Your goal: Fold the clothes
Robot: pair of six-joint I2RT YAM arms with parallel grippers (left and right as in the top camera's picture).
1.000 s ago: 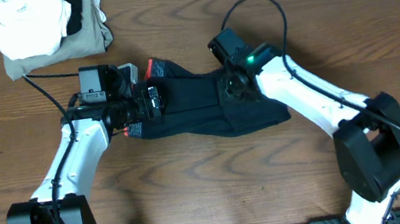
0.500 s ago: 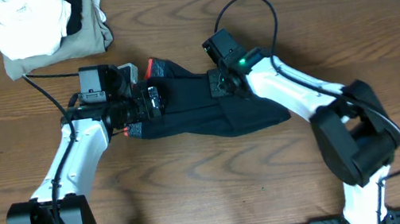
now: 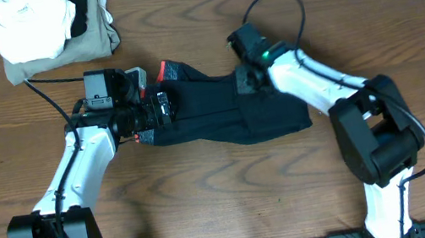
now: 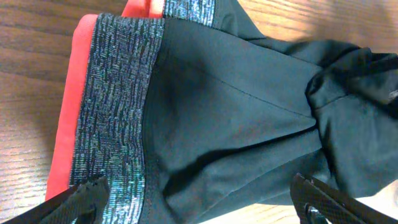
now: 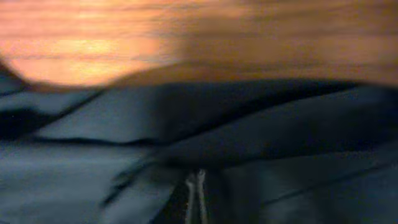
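black clothes [image 3: 212,115] lie bunched; left end effector [image 4: 199,190] apart (over waistband [image 4: 115,99]), right end effector [image 5: 196,186] closed together.

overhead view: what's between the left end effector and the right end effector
Only the black trousers: their fabric fills the whole stretch from the left end effector to the right end effector, as the overhead view shows.

The left arm [image 3: 75,170] extended from the near left base toward the far right. The left gripper [image 3: 161,108] pointed right, its fingers [image 4: 86,198] spread wide apart. The right arm [image 3: 319,89] bent from the near right base toward the far left. The right gripper [image 3: 242,80] had its fingertips [image 5: 190,190] pressed close together, though that wrist view was blurred.
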